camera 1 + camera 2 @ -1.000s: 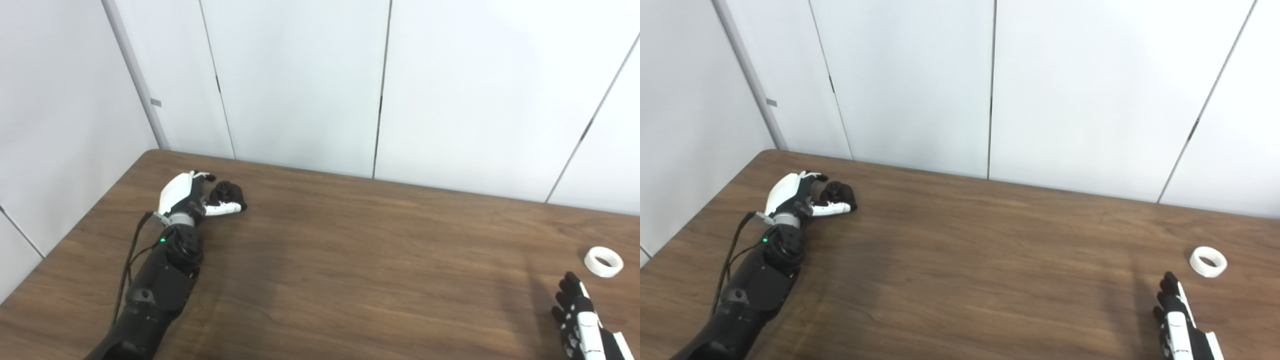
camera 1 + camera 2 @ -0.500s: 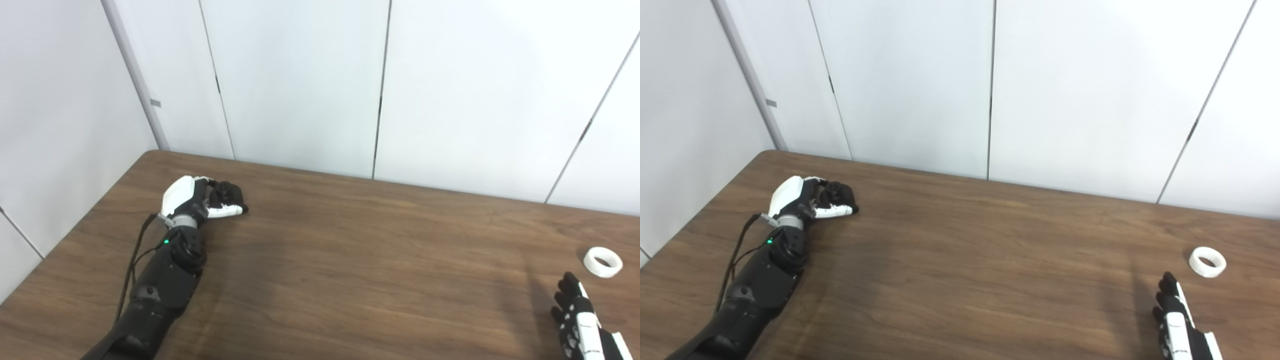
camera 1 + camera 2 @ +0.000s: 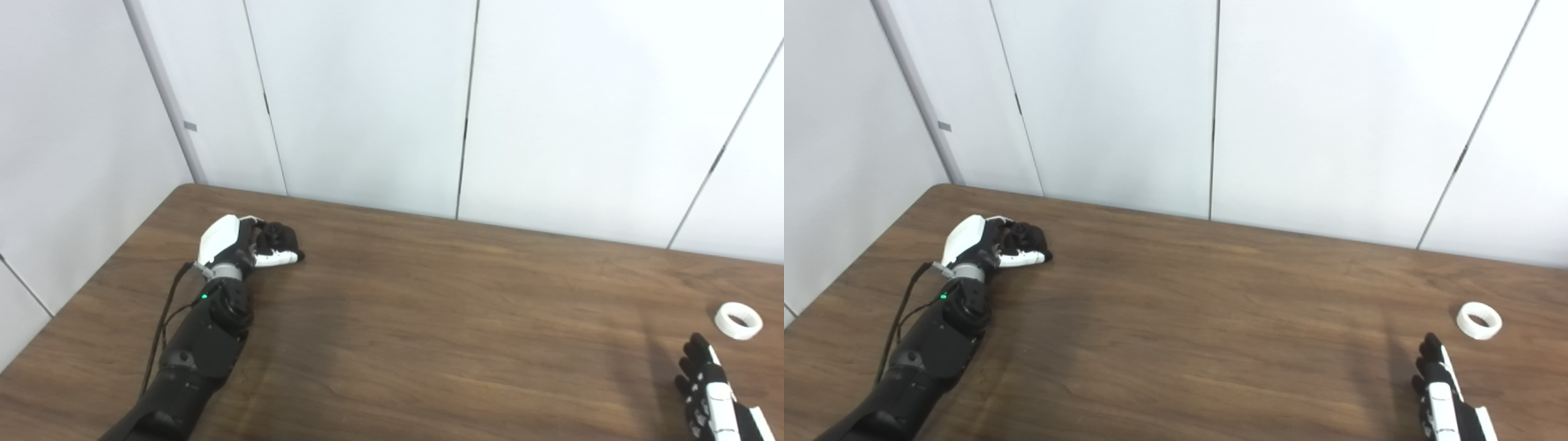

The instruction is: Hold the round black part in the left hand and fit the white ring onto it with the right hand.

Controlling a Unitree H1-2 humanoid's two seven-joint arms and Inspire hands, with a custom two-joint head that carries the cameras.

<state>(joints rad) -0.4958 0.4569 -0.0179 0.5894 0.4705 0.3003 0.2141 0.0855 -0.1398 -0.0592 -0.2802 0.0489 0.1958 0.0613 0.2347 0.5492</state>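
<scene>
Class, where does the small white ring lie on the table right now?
The small white ring lies flat near the right edge of the brown wooden table, just beyond the right hand, which is not touching it.

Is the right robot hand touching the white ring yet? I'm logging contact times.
No. The right robot hand is short of the white ring, with bare table between them.

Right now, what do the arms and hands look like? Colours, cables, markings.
Left arm: glossy black casing, small green light, thin black cable looped along its outer side, grey wrist band. Left hand: white back shell, black fingers, white thumb. Right hand: black fingers, white panels.
</scene>
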